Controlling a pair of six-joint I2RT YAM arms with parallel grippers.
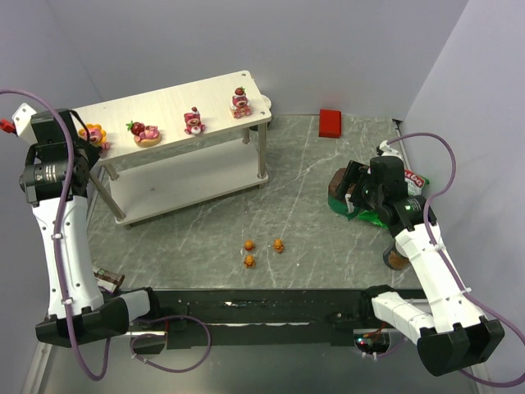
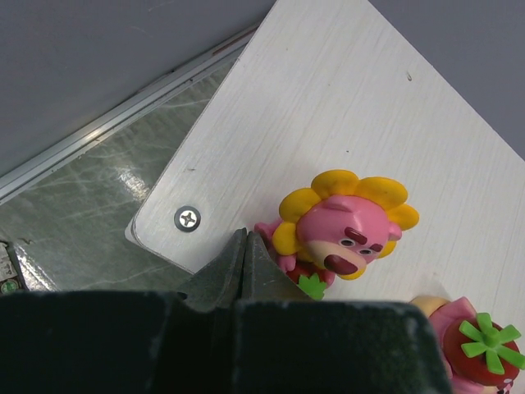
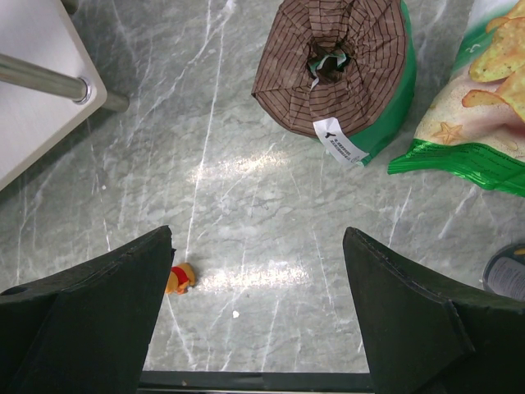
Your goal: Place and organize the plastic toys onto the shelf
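Note:
The shelf (image 1: 172,107) stands at the back left, and its top board (image 2: 328,98) carries four plastic toys in a row. The orange-yellow flower-faced one (image 1: 96,134) sits at the left end, then three pink-red strawberry bears (image 1: 148,131) (image 1: 194,121) (image 1: 240,103). My left gripper (image 2: 246,234) is shut and empty, its tips just beside the flower-faced toy (image 2: 344,226) at the board's corner. Three tiny orange bears (image 1: 248,245) (image 1: 279,245) (image 1: 248,261) lie on the table in front. My right gripper (image 3: 258,234) hangs open over the table, with one orange bear (image 3: 180,279) next to its left finger.
A brown-and-green cylinder (image 3: 336,70) and a chips bag (image 3: 476,98) lie under and beside the right arm. A can (image 1: 396,258) stands near its forearm. A red block (image 1: 330,122) rests at the back. A shelf leg (image 3: 41,78) reaches into the right wrist view.

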